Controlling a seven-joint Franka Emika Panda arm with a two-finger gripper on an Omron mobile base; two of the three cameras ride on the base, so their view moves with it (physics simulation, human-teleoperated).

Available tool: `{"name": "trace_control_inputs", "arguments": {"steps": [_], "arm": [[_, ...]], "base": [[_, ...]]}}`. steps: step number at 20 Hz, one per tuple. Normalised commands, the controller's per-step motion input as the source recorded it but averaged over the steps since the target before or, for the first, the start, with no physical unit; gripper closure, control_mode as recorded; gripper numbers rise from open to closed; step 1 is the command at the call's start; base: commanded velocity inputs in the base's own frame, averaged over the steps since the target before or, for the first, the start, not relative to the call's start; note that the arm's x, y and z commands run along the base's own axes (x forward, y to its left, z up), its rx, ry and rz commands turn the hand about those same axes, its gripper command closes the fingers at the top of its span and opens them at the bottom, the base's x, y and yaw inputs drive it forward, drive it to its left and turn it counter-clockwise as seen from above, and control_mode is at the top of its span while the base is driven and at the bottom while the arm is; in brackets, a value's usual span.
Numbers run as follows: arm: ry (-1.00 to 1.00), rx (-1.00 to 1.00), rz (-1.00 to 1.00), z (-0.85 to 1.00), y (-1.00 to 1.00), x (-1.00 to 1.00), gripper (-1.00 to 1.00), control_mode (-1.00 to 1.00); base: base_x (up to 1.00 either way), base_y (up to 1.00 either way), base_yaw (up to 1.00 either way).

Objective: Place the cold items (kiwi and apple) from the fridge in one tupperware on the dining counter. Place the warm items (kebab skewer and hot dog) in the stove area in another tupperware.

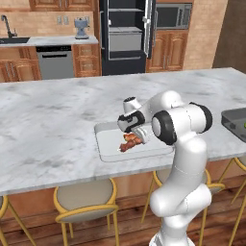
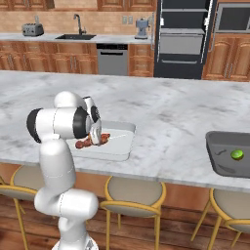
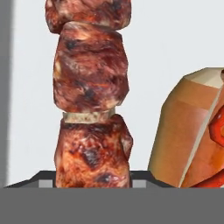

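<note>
pincer [image 1: 138,138]: clamped on kebab skewer [image 3: 91,87] | held low over white tupperware [image 1: 108,144] on marble surface [image 1: 48,120] | hot dog [image 3: 197,135] beside skewer

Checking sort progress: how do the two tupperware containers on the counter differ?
The white shallow plastic tupperware holds the brown meat kebab skewer and a hot dog; the dark grey plastic tupperware holds one green kiwi. White sits under the arm, grey off to its right. Both rest on the marble counter.
</note>
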Motion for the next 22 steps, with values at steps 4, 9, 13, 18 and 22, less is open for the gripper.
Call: {"name": "trace_control_inputs", "arguments": {"steps": [4, 9, 13, 18, 22], "arm": [[0.00, 0.00, 0.00, -0.28, 0.03, 0.13, 1.00, -1.00], [-0.01, 0.00, 0.00, -0.36, 0.01, 0.00, -1.00, -1.00], [-0.07, 0.00, -0.02, -0.10, 0.00, 0.00, -1.00, -1.00], [-0.08, 0.00, -0.09, 0.22, 0.00, -0.14, -1.00, -1.00], [-0.19, -0.03, -0.08, 0.47, 0.00, -0.18, -1.00, -1.00]], "base": [[0.00, 0.00, 0.00], [0.00, 0.00, 0.00], [0.00, 0.00, 0.00], [0.00, 0.00, 0.00], [0.00, 0.00, 0.00]]}}
